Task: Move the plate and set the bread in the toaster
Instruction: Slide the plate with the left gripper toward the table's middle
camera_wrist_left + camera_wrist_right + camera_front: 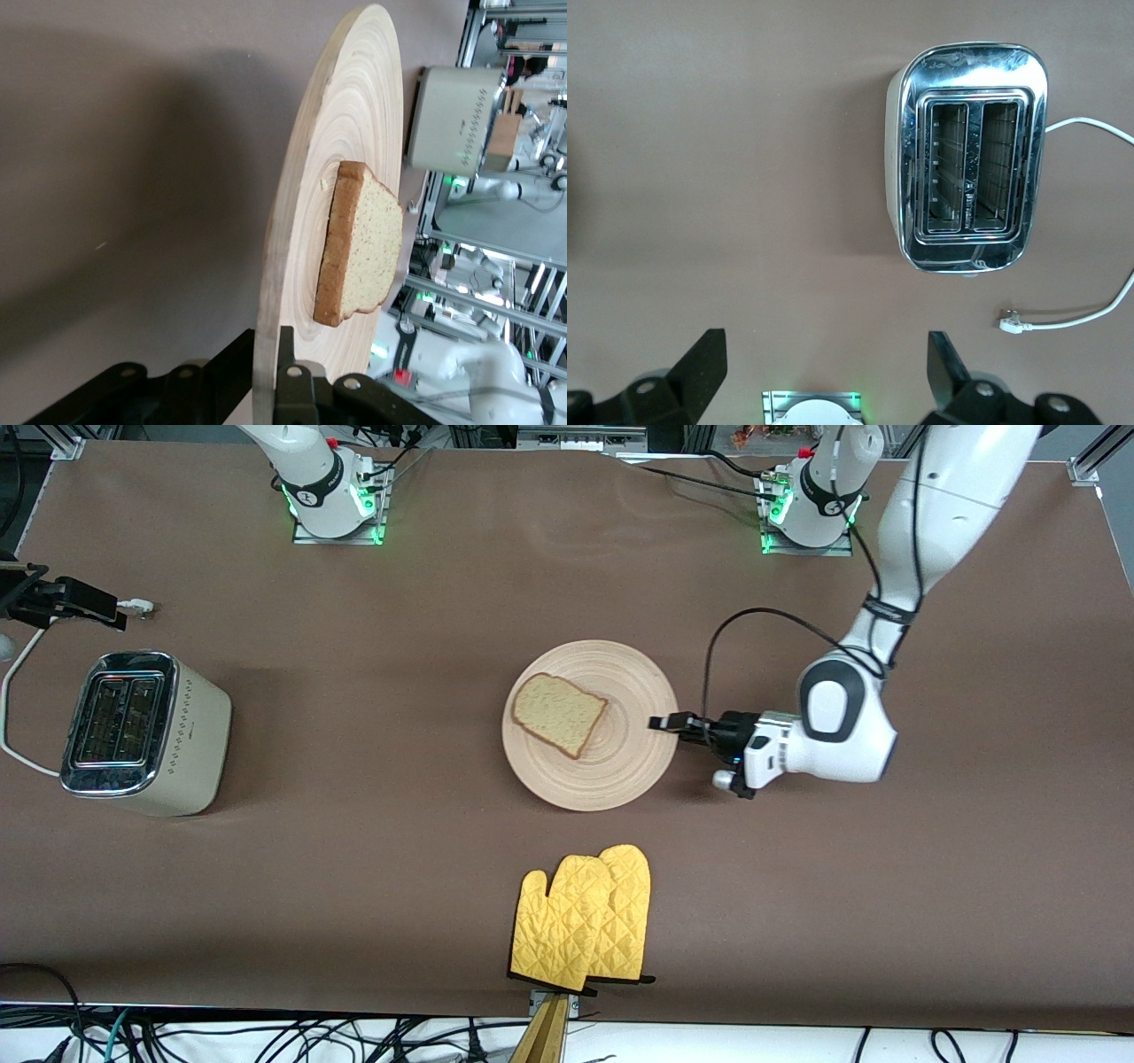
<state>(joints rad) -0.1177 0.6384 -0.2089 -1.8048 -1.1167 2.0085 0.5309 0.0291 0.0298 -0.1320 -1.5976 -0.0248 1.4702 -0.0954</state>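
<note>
Two grippers in play: left gripper clamped on the rim of the wooden plate at the edge toward the left arm's end of the table, one finger above the rim and one below per left wrist view; right gripper spread wide and empty, hovering over bare table near the toaster, arm waiting. Plate is held up over mid-table with the bread slice lying flat on it, off-centre toward the toaster side. Toaster stands well apart from the plate at the right arm's end, both slots empty and facing up, white cord trailing off it. Yellow oven mitts lie nearer the front camera than the plate, near but not touching it.

Risks, my read: grip is on the thin rim only, so a fast move could tilt the plate and slide the bread off; plate could slip out of the pinch; a path toward the camera would run the plate over the mitts
</note>
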